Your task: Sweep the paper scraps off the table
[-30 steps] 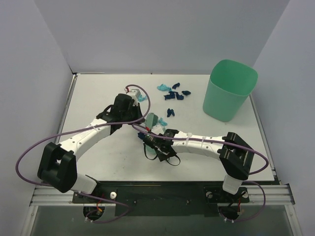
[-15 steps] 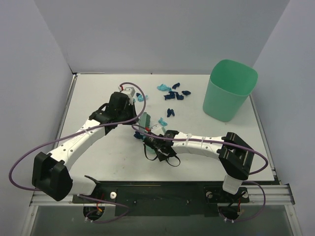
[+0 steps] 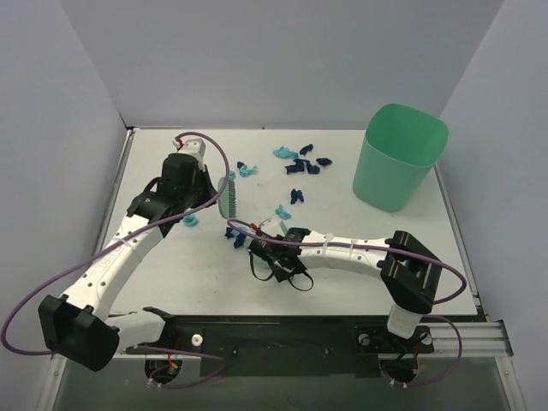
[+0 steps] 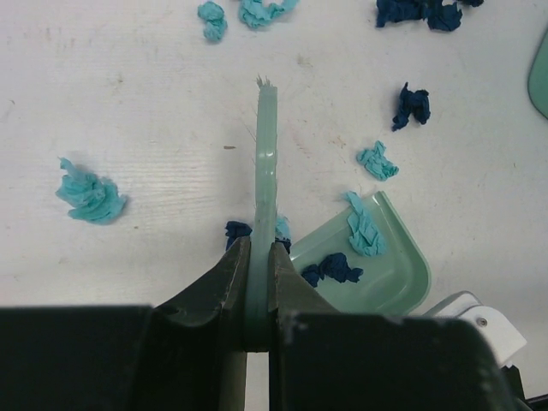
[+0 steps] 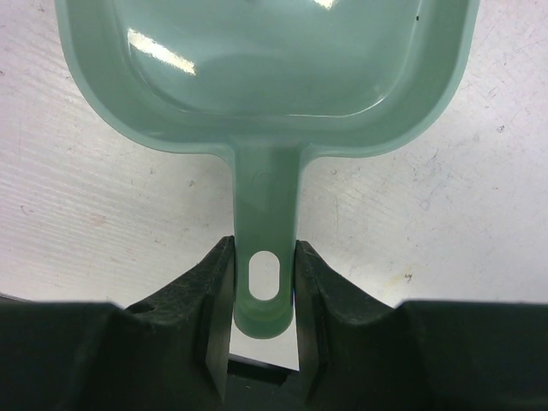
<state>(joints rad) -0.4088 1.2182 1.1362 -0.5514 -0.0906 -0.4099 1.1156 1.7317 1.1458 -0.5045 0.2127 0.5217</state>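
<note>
Firmly, left pincer (image 4: 259,250) grips brush (image 4: 266,154) (running near-to-far); right pincer (image 5: 264,248) grips dustpan (image 5: 265,68).

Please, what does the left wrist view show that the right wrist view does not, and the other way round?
Only the left wrist view: the green brush, edge-on in the shut left pincer; loose paper scraps on the table; a few more on a corner of the dustpan. Only the right wrist view: the dustpan's handle with its hanging slot, clamped in the right pincer, and the pan's glossy basin, bare where visible. Both: the dustpan and the white table.
</note>
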